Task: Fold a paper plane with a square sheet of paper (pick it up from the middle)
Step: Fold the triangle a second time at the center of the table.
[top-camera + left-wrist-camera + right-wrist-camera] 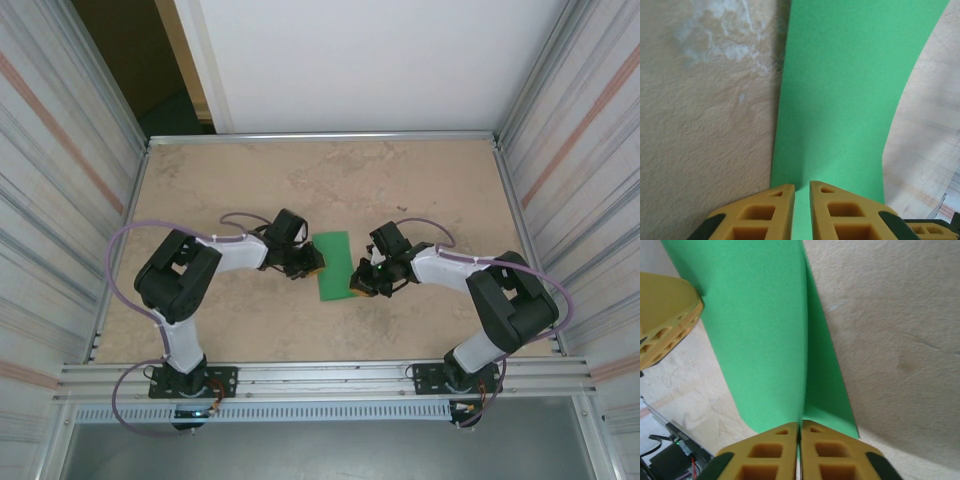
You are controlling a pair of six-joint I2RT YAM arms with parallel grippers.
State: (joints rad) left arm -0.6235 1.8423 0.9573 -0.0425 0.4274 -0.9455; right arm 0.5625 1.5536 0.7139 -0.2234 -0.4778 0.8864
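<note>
Square sheet of paper (334, 264) sits mid-worktop (420, 180) between your two arms, and from above you see it as a narrow green strip, doubled over on itself. Your left jaws reach it from the left and are still a little open over its edge. In the left wrist view the yellow fingers (765, 215) stand a thin gap apart with green paper (850, 100) running between them, and the sheet's right edge bows in a curve above the worktop (700, 125). Your right jaws are pressed together on the opposite side, near the strip's lower right corner in the overhead view. In the right wrist view the fingers (765, 460) meet on a crease, where an upper layer of paper (760, 330) bends over a lower layer lying flat. One left finger (665, 325) shows at that view's upper left, against the paper's far edge.
</note>
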